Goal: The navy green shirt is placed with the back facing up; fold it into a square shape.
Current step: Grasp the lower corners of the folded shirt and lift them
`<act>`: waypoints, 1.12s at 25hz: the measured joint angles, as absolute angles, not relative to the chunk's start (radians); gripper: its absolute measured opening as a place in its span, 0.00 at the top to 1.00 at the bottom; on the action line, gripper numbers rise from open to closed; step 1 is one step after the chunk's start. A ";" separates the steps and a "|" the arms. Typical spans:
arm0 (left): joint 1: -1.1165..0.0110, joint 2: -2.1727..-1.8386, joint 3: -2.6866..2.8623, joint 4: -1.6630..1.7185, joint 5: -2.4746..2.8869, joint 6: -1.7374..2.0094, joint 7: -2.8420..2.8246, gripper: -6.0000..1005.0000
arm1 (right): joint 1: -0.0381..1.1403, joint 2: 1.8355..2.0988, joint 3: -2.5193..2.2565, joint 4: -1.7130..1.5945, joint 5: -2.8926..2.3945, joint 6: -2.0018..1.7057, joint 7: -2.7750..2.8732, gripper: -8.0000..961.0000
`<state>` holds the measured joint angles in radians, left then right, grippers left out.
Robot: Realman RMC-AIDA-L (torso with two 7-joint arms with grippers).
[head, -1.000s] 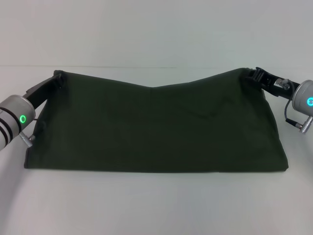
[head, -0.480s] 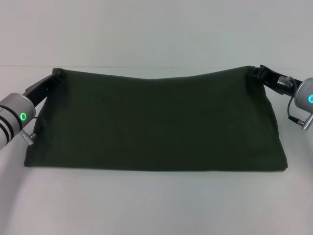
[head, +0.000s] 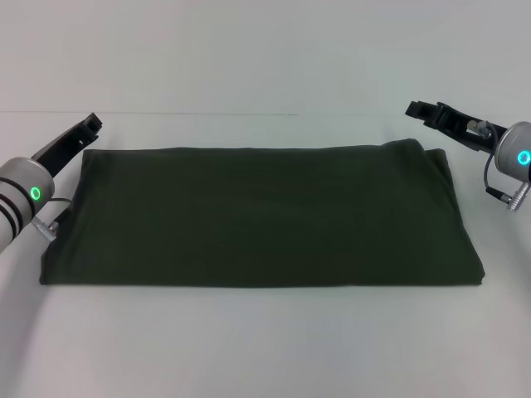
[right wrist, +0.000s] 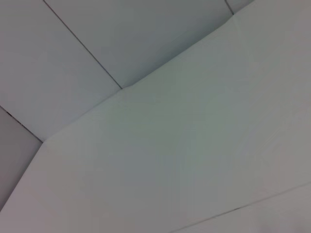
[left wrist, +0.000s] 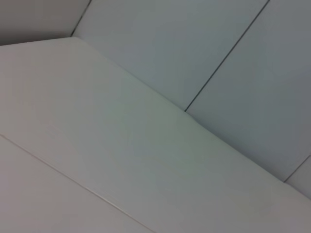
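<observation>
Surface: plain white table (head: 265, 356), nothing else on it that I can make out, pale wall behind.

Near edge: the navy green shirt (head: 261, 215) lies flat across the middle of the table as one wide dark band, plain side up, no lettering showing. Its front edge runs straight from side to side and looks like a fold line, so my guess is one fold is done.

Next step (my read): it's a long rectangle, not a square, so the ends need to come in over the middle.

How it handles: soft, light, floppy cloth. It'll sag and drag between two pinch points, so I'd take it low at the corners of a short end and pinch all the layers together, or the lower one gets left behind.

Left gripper (head: 90, 126): just off the far left corner of the shirt, apart from the cloth, holding nothing. Can't tell how the fingers stand.

Right gripper (head: 423, 112): off the far right corner, a bit above and clear of the fabric, fingers spread, empty.

Wrist views: only bare table and wall, no shirt.
</observation>
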<state>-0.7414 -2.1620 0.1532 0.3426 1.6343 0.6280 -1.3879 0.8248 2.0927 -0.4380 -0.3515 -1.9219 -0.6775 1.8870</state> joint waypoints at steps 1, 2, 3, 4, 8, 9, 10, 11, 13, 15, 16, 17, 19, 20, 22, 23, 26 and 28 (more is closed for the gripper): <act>-0.738 -2.162 0.154 0.339 1.615 0.627 -1.375 0.80 | 0.824 2.093 -0.438 -0.352 -1.922 -0.678 1.887 0.74; -0.733 -2.162 0.154 0.338 1.609 0.627 -1.369 0.78 | 0.822 2.092 -0.436 -0.352 -1.922 -0.679 1.887 0.72; -0.732 -2.161 0.154 0.338 1.608 0.626 -1.368 0.77 | 0.818 2.092 -0.435 -0.352 -1.918 -0.681 1.887 0.70; -0.730 -2.161 0.154 0.338 1.607 0.626 -1.365 0.75 | 0.815 2.092 -0.435 -0.351 -1.913 -0.684 1.887 0.65; -0.709 -2.160 0.155 0.337 1.606 0.637 -1.363 0.64 | 0.768 2.092 -0.439 -0.353 -1.849 -0.775 1.837 0.45; -0.695 -2.158 0.157 0.337 1.606 0.670 -1.369 0.61 | 0.754 2.091 -0.439 -0.355 -1.831 -0.808 1.821 0.41; -0.682 -2.156 0.159 0.337 1.606 0.709 -1.373 0.57 | 0.754 2.091 -0.439 -0.355 -1.831 -0.808 1.821 0.37; -0.667 -2.155 0.162 0.336 1.607 0.766 -1.377 0.54 | 0.737 2.090 -0.439 -0.357 -1.807 -0.856 1.801 0.34; -0.630 -2.154 0.166 0.337 1.608 0.898 -1.405 0.46 | 0.699 2.084 -0.439 -0.360 -1.772 -0.949 1.768 0.27; -0.595 -2.153 0.170 0.348 1.612 0.988 -1.461 0.37 | 0.661 2.074 -0.439 -0.366 -1.754 -1.056 1.745 0.20; -0.578 -2.151 0.175 0.356 1.617 1.023 -1.495 0.32 | 0.647 2.069 -0.439 -0.370 -1.753 -1.106 1.739 0.17; -0.559 -2.148 0.186 0.366 1.623 1.059 -1.532 0.28 | 0.631 2.064 -0.441 -0.374 -1.753 -1.155 1.732 0.13; -0.516 -2.142 0.213 0.391 1.632 1.119 -1.617 0.21 | 0.603 2.055 -0.446 -0.383 -1.755 -1.244 1.713 0.13; -0.499 -2.141 0.224 0.403 1.638 1.141 -1.648 0.17 | 0.588 2.050 -0.455 -0.388 -1.755 -1.293 1.702 0.14; -0.469 -2.139 0.239 0.435 1.673 1.178 -1.728 0.10 | 0.566 2.038 -0.481 -0.395 -1.756 -1.342 1.716 0.14; -0.456 -2.138 0.246 0.461 1.707 1.196 -1.783 0.10 | 0.558 2.031 -0.494 -0.396 -1.756 -1.357 1.735 0.14; -0.428 -2.124 0.254 0.546 1.838 1.249 -1.961 0.10 | 0.532 2.006 -0.541 -0.397 -1.756 -1.375 1.839 0.14; -0.424 -2.105 0.250 0.590 1.938 1.282 -2.050 0.10 | 0.516 1.990 -0.580 -0.398 -1.756 -1.378 1.896 0.14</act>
